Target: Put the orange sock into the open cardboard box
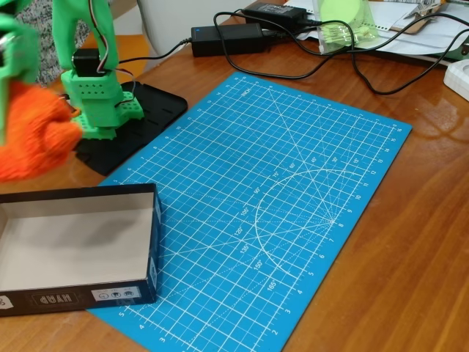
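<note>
The bright orange fuzzy sock point(33, 136) hangs in the air at the left edge of the fixed view, blurred. It is above and just behind the far wall of the open cardboard box. My green gripper point(11, 70) comes in from the top left corner and is shut on the sock's upper end; its fingertips are buried in the fabric. The open cardboard box point(155, 235) lies at the lower left, with dark outer walls, a white label on the front and a pale inside that holds nothing.
A blue cutting mat point(293, 205) covers the middle of the wooden table, and the box's right end rests on it. The arm's green base point(99, 103) stands on a black plate point(157, 106). Power adapters point(227, 38), cables and papers lie at the back.
</note>
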### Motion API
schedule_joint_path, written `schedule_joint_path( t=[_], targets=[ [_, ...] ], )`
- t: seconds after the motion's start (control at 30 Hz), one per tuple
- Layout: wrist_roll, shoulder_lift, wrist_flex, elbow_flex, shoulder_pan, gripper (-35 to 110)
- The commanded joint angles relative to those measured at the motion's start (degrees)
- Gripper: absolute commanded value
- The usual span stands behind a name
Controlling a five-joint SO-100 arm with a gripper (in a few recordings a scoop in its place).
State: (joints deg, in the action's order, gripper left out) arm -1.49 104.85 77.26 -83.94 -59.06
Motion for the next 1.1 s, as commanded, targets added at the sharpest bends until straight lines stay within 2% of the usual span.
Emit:
schedule_joint_path(
  t=[0.0,0.33,0.67,1.0,1.07],
  targets=[
    [0.53,0.18,-2.99,-5.45,-0.79,0],
    [-1.76,-1.93,-14.33,-22.68,5.54,0],
    [-3.08,-0.18,-23.12,-33.05,5.80,0],
    [-3.25,0.62,-24.35,-34.80,6.15,0],
    [-2.90,0.62,-24.35,-34.72,6.24,3]
  ],
)
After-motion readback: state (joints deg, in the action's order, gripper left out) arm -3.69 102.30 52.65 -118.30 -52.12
